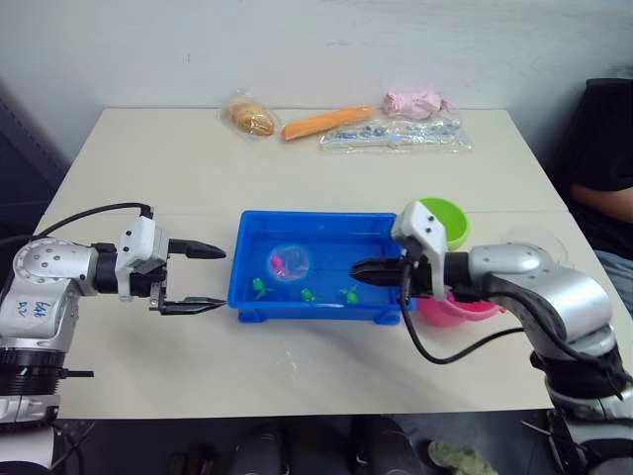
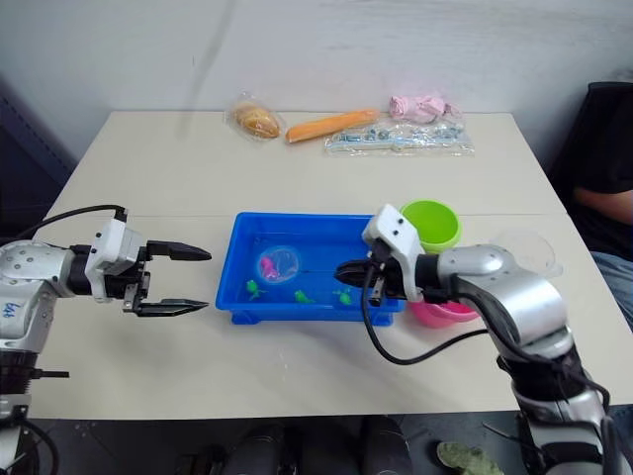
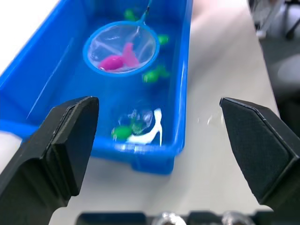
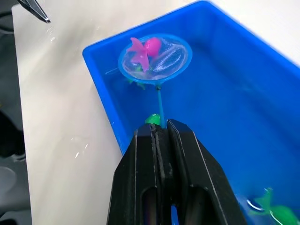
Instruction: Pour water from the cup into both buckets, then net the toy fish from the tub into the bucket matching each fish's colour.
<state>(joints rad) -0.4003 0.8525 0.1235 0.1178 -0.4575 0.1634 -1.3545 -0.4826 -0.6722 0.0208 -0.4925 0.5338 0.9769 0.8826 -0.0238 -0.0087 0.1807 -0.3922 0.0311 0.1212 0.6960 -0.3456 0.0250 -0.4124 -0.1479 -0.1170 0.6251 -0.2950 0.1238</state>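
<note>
**Right gripper holding the net with a pink fish in its mesh, in the tub**

The right arm is reaching in from the table's right edge, forearm lying low and nearly level across the pink round plastic bucket (image 1: 457,309). Its right gripper (image 4: 161,129) is pinching the thin blue handle of a small round net (image 4: 155,58), fingers pressed tight together on it. The net's hoop is sitting inside the shallow bright blue rectangular plastic tub (image 1: 247,259), toward the tub's left half, and a tiny pink plastic fish (image 4: 146,49) is lying in the mesh. Several tiny green plastic fish (image 1: 309,294) are lying along the tub's near wall.

The left arm is stretching in from the table's left edge, wrist level, with the left gripper (image 1: 196,278) hanging just beside the tub's left end, its two black fingers spread wide apart and holding nothing.

The lime green round plastic bucket (image 1: 447,218) is standing just behind the right wrist, near the tub's far right corner, beside the pink one.
</note>
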